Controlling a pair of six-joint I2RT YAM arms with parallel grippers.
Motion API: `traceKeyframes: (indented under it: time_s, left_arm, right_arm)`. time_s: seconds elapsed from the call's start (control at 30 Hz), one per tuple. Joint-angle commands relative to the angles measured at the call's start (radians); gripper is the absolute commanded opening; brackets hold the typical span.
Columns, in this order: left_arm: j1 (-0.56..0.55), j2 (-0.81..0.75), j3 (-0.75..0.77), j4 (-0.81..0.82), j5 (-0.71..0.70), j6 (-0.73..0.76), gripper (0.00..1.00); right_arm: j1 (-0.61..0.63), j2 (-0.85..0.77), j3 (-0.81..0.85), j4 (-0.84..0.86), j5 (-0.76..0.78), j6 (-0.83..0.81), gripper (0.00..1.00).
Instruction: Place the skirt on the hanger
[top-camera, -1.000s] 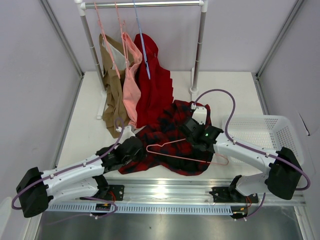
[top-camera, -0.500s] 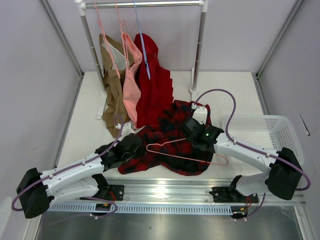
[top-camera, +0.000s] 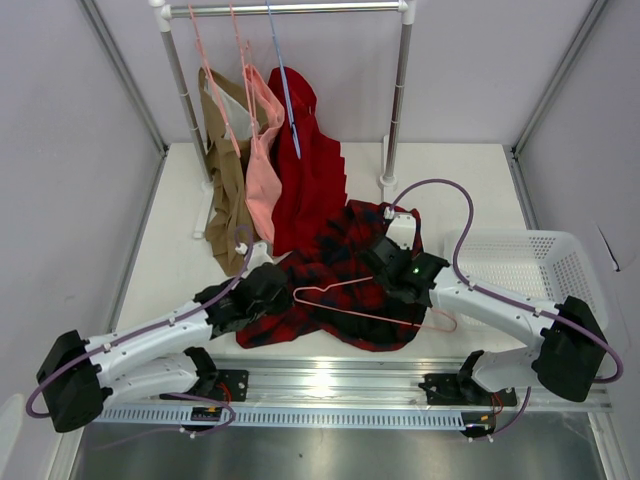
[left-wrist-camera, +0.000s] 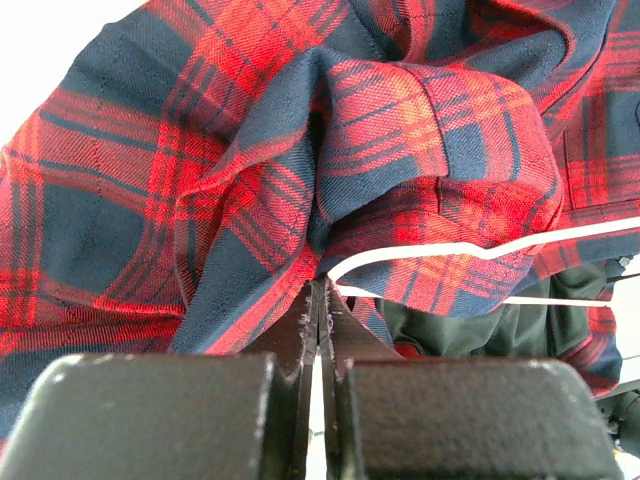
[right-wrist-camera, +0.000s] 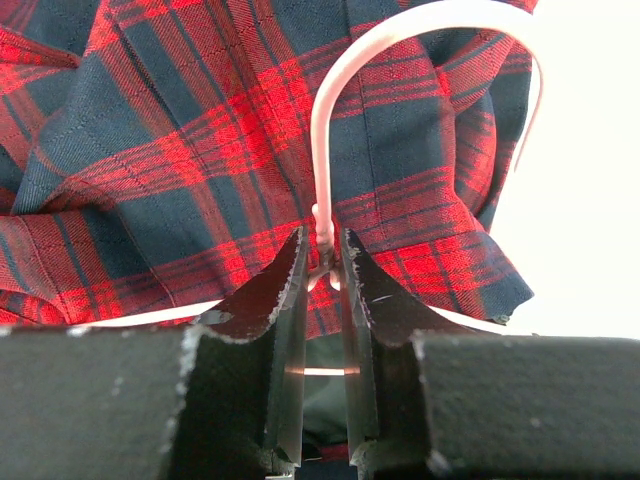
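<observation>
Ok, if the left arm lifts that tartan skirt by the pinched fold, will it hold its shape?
Probably not: the skirt lies in soft rumpled folds, so it should sag from the left pincer, shut on one fold. The thin cloth looks light. It may slide under the hanger, which the right pincer holds by its neck.

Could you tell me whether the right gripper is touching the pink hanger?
Touching. The right wrist view shows the right gripper with its jaws shut on the hanger, pinching the wire at its neck.

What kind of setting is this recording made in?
Probably a robot lab's enclosed test cell: clothes rail with hung garments, white basket, plain panel walls around a white table.
</observation>
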Motion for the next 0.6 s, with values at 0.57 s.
traceKeyframes:
  time_s: [0.57]
  left_arm:
    - [0.047, 0.093, 0.135, 0.031, 0.01, 0.205, 0.0]
  right_arm:
    - [0.014, -0.04, -0.022, 0.03, 0.034, -0.028, 0.0]
